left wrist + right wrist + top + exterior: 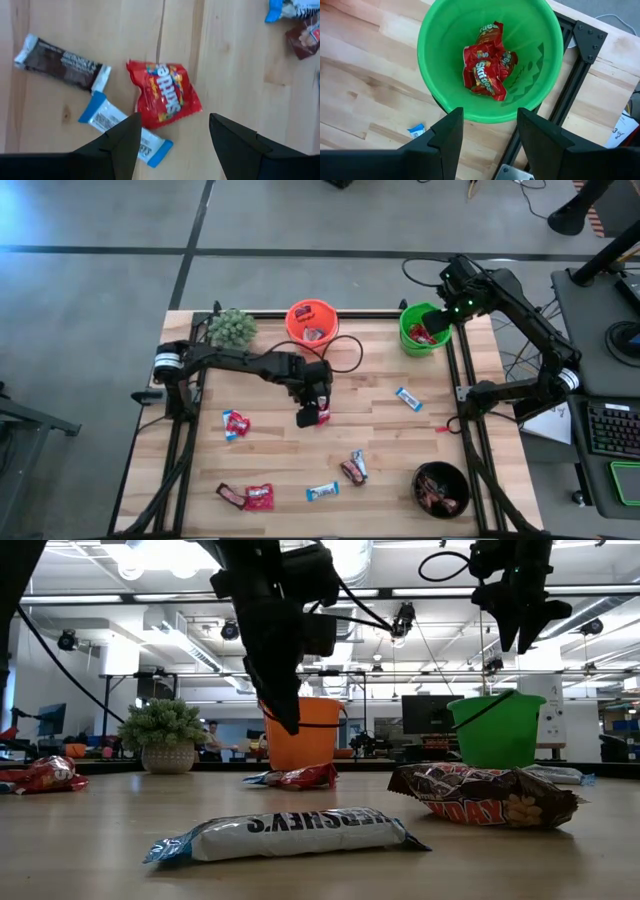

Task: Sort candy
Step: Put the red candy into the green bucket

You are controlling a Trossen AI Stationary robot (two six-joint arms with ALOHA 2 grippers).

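Around the orange bucket [312, 323], which stands at the table's far edge, everything else can be placed. Three containers are counted: the orange one, a green bucket [424, 330] to its right, and a black bowl [441, 488] at the near right corner. A small green plant [232, 328] is seen left of the orange bucket.

On the wood nearer than the orange bucket, loose candy is spread. Directly below it a red packet [164, 95] lies under the left gripper [310, 412], whose fingers are spread wide with nothing held. Beside that packet, in the left wrist view, one dark brown bar [62, 62] and one blue-and-white bar [125, 131] are seen. Other sweets are scattered farther off on the table; some overlap, so an exact total cannot be given.

Inside the green bucket at least three red packets [487, 62] are piled. The right gripper [437, 319] is held above that bucket with its fingers apart and empty.
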